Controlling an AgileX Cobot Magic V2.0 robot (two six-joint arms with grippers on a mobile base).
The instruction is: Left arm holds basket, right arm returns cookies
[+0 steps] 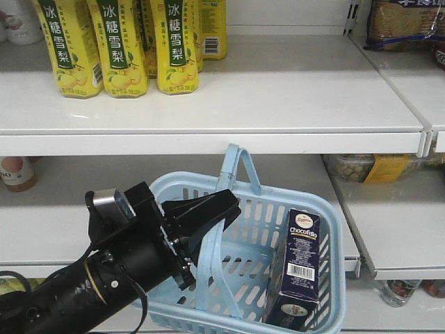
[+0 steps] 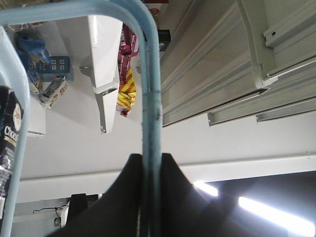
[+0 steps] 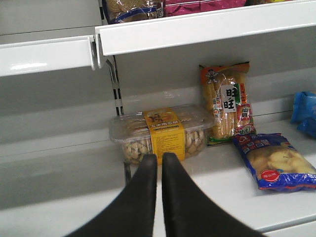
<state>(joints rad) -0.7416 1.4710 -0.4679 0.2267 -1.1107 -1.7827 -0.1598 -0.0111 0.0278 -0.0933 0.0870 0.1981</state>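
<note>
Currently, item by item, as I find things.

**Left fingers** [image 1: 208, 209]: narrow, pinched on one hoop handle [image 2: 150, 98] of the basket [image 1: 338, 236]. My left wrist view shows the blue bar running straight down between the two black tips. My left arm [image 1: 104, 271] reaches in from the lower left. The holding half of the job I count as in hand.

**Cookies** [image 1: 300, 268]: the dark navy box stands upright inside the basket, against its right wall, barcode label facing out. Nothing touches it.

**Right fingers** [image 3: 143, 197]: drawn close together with only a thin slit between them, and nothing in it. They point at a lower shelf [image 3: 74, 197] carrying a clear tub of biscuits [image 3: 163, 133], an orange snack bag [image 3: 228, 101] and a blue bag [image 3: 274, 163].

**Outstanding, by my reckoning:** all of the return. The box has to be reached, gripped, lifted out and set on a shelf.

**Not made out:**
- My right arm does not appear in the front view, so I cannot say how far it sits from the basket.
- The basket's near bottom edge is cut off by the frame. I cannot tell whether it hangs free or rests on something.
- In my left wrist view the box is only a sliver at the left edge.
- Which shelf spot belongs to the cookies is not shown.
</note>
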